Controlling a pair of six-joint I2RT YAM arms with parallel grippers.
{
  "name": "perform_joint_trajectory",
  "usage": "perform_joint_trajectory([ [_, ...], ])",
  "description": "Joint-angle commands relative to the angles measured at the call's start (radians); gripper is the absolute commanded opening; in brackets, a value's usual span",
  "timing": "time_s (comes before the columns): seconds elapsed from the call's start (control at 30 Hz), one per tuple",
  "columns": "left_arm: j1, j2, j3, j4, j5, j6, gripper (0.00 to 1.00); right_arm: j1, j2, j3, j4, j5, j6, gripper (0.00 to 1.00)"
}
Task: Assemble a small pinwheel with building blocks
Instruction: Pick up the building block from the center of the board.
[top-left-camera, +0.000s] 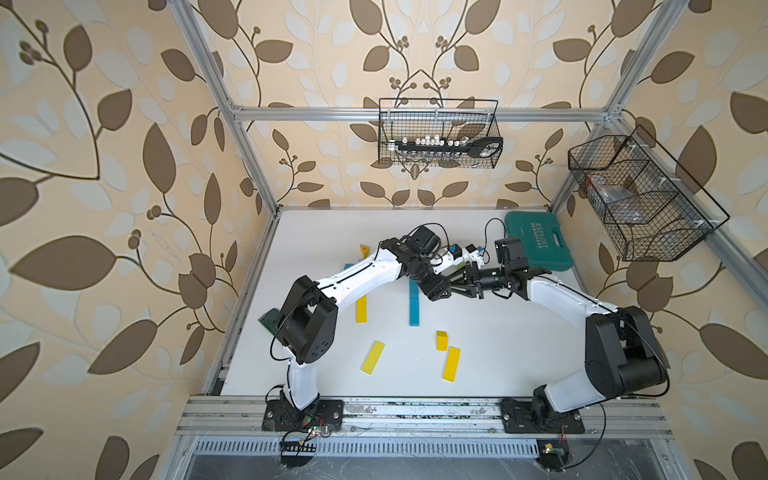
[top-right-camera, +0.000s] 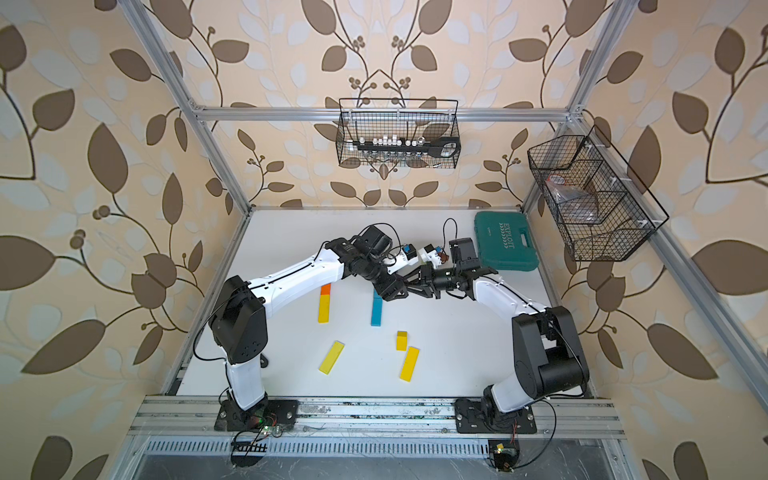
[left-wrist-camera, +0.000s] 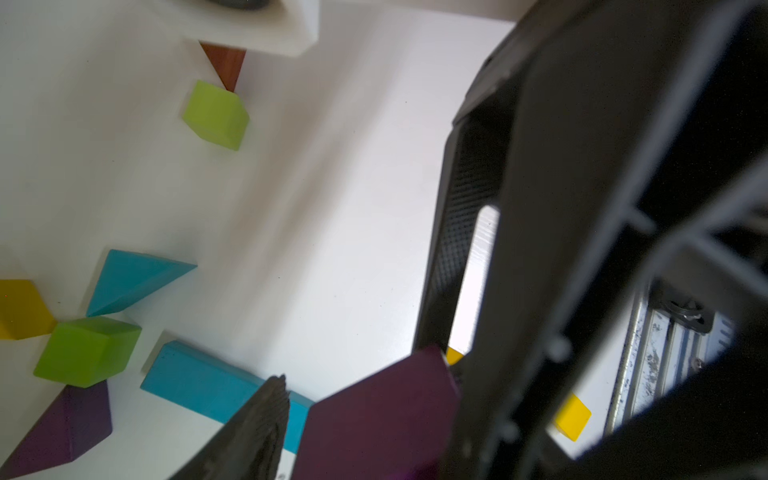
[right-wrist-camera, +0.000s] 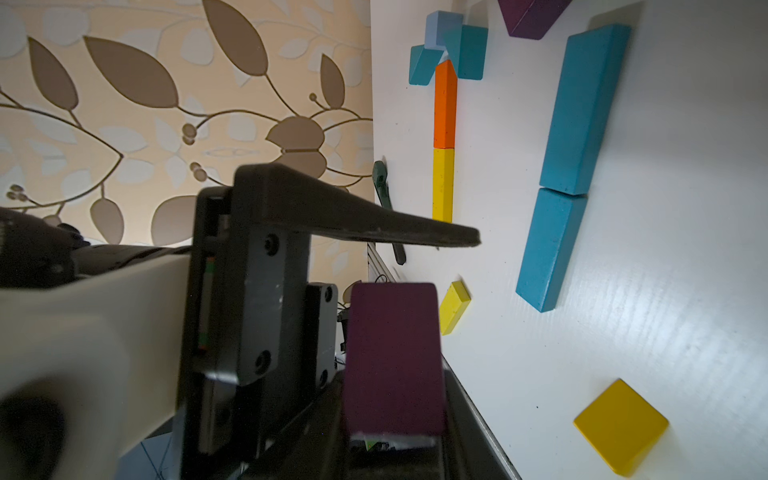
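Right tool (top-left-camera: 459, 286) clamped on purple block (right-wrist-camera: 395, 357); left tool (top-left-camera: 440, 291) spread, one finger (right-wrist-camera: 415, 232) clear of block.

Teal case (top-left-camera: 540, 245) on white table (top-left-camera: 519, 353)

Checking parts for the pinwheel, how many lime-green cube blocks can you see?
2. One lime-green cube sits at the tip of a brown wedge; the other sits between a yellow wedge, a teal wedge and a purple wedge. More may be hidden.
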Motion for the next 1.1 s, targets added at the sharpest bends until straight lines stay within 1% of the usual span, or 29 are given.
perform_joint_trajectory([
  [0.0,-0.001,0.015,0.046,0.03,0.037,0.028,0.74,0.008,0.005,-0.012,-0.028,-0.05,-0.025,0.0],
  [0.13,-0.003,0.029,0.066,0.02,0.062,0.034,0.73,0.007,0.017,-0.003,-0.027,-0.053,-0.027,0.0],
  [0.2,-0.003,0.031,0.072,0.02,0.065,0.037,0.7,0.008,0.023,0.005,-0.036,-0.055,-0.031,0.0],
  [0.3,-0.003,0.029,0.073,0.018,0.071,0.04,0.69,0.009,0.037,0.014,-0.044,-0.056,-0.036,0.0],
  [0.37,-0.003,0.03,0.073,0.015,0.082,0.044,0.6,0.007,0.046,0.017,-0.049,-0.054,-0.043,0.0],
  [0.43,-0.004,0.033,0.071,0.014,0.084,0.043,0.57,0.007,0.053,0.018,-0.053,-0.048,-0.047,0.0],
  [0.5,-0.004,0.035,0.073,0.007,0.097,0.041,0.5,0.008,0.062,0.02,-0.049,-0.045,-0.044,0.0],
  [0.63,-0.006,0.033,0.07,0.009,0.095,0.032,0.47,0.007,0.076,0.025,-0.05,-0.03,-0.042,0.0],
  [0.67,-0.005,0.035,0.07,0.007,0.09,0.031,0.47,0.008,0.077,0.025,-0.051,-0.028,-0.042,0.03],
  [0.73,-0.006,0.045,0.074,0.001,0.075,0.026,0.44,0.005,0.079,0.033,-0.07,-0.017,-0.057,0.13],
  [0.8,-0.006,0.059,0.079,-0.009,0.063,0.02,0.41,0.004,0.077,0.042,-0.101,-0.004,-0.081,0.19],
  [0.83,-0.006,0.066,0.082,-0.016,0.054,0.013,0.41,0.003,0.075,0.043,-0.11,0.002,-0.085,0.27],
  [0.87,-0.006,0.072,0.082,-0.021,0.052,0.009,0.4,-0.001,0.074,0.046,-0.116,0.009,-0.088,0.31],
  [0.9,-0.005,0.077,0.08,-0.024,0.048,0.005,0.39,-0.002,0.069,0.049,-0.127,0.019,-0.096,0.33],
  [1.0,-0.006,0.078,0.061,-0.022,0.042,-0.009,0.38,-0.015,0.057,0.056,-0.157,0.044,-0.115,0.43],
  [1.07,-0.006,0.075,0.049,-0.019,0.034,-0.018,0.38,-0.021,0.053,0.062,-0.173,0.046,-0.13,0.44],
])
